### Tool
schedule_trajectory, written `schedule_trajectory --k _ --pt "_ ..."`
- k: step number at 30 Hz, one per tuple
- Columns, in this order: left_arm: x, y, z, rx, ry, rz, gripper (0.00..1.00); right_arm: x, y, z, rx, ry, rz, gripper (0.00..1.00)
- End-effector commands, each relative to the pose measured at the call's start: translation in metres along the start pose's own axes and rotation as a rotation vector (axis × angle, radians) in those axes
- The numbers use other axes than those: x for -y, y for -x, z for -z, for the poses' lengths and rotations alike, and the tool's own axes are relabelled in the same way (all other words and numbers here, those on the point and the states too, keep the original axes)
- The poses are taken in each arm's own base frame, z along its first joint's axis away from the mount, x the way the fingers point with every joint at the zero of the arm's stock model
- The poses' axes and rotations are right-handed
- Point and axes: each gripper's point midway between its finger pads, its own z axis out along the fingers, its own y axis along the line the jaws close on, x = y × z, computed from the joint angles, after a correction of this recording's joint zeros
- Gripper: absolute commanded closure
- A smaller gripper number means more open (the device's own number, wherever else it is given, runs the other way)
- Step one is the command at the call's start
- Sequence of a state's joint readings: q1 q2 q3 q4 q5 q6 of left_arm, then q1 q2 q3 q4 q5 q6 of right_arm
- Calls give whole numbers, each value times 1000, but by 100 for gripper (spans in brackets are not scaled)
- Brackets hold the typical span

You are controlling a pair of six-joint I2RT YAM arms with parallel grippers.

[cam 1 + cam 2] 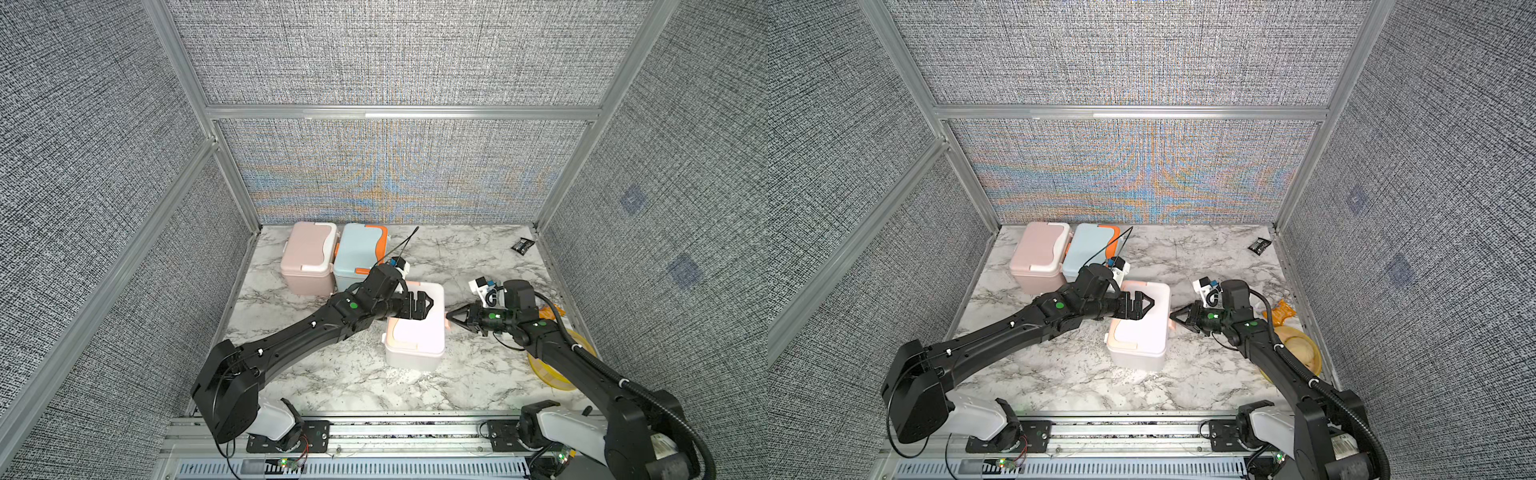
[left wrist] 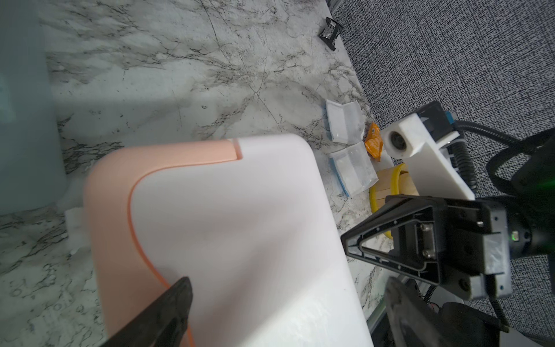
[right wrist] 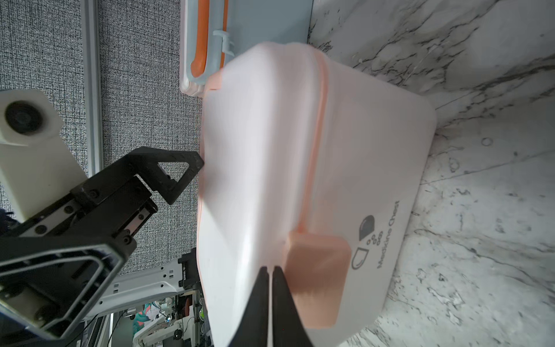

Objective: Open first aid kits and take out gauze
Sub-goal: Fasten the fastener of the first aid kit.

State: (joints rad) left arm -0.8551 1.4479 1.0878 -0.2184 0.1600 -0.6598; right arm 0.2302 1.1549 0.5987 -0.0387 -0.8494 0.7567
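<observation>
Nearest us, the front rail (image 1: 374, 419) closes off the table (image 1: 332, 382). Between it and the white box (image 1: 415, 336) we see a bare strip of marble, free from arm to arm.

The white box stands mid-table, lid on, peach handle (image 2: 180, 153) flat on top. The left gripper (image 1: 429, 302) hangs over the lid, jaws spread wide with nothing between them (in the left wrist view one finger (image 2: 168, 312) sits low by the handle, and its mate shows past the box's edge). The right gripper (image 3: 268, 272) is pinched together on nothing we can see. Its tips are against the box's right side, just beside the peach latch (image 3: 318, 276).

Further right, close to the right wall (image 1: 644, 249), two gauze pads (image 2: 344, 124) lie flat on the marble in their wrappers, outside any box. They are beside an orange packet (image 2: 374, 144) and a yellow bowl (image 1: 1313, 368). The right arm (image 1: 582, 357) crosses above the bowl, so there is little free room along that edge.

Beyond the white box, the middle of the table runs bare to the back wall (image 1: 395, 174).

In the far left corner, the pink box (image 1: 307, 262) and the blue box (image 1: 359, 253) stand side by side with lids shut. In the far right corner, a small black packet (image 1: 521, 245) lies near the wall.
</observation>
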Motion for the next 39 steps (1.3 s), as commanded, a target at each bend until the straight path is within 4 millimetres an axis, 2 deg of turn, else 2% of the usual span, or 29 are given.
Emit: schedule_trajectory --k 1,4,11,17,18,21,25,30,39 --pt "-1 -4 0 -20 1 12 0 -5 1 0 -1 12 14 91" --pt "1 0 5 -14 2 5 1 -9 1 5 9 3 25 90" --pt "8 9 19 10 12 -26 0 -21 3 26 66 -26 65 74" --pt "19 2 10 -38 -9 -48 0 2 5 28 85 -47 13 70" --pt "19 -1 7 -50 -6 -50 0 5 5 26 78 -41 6 73" --pt "13 -6 -1 -72 9 -48 0 11 5 20 57 -27 -13 88" --pt "6 -13 -11 -91 24 -41 0 18 5 11 38 -10 -39 97" --pt "0 -24 -22 -120 26 -20 0 25 2 1 7 -14 -54 100" --pt "-7 -43 -35 -187 18 -4 0 20 -2 -16 -31 -11 -40 100"
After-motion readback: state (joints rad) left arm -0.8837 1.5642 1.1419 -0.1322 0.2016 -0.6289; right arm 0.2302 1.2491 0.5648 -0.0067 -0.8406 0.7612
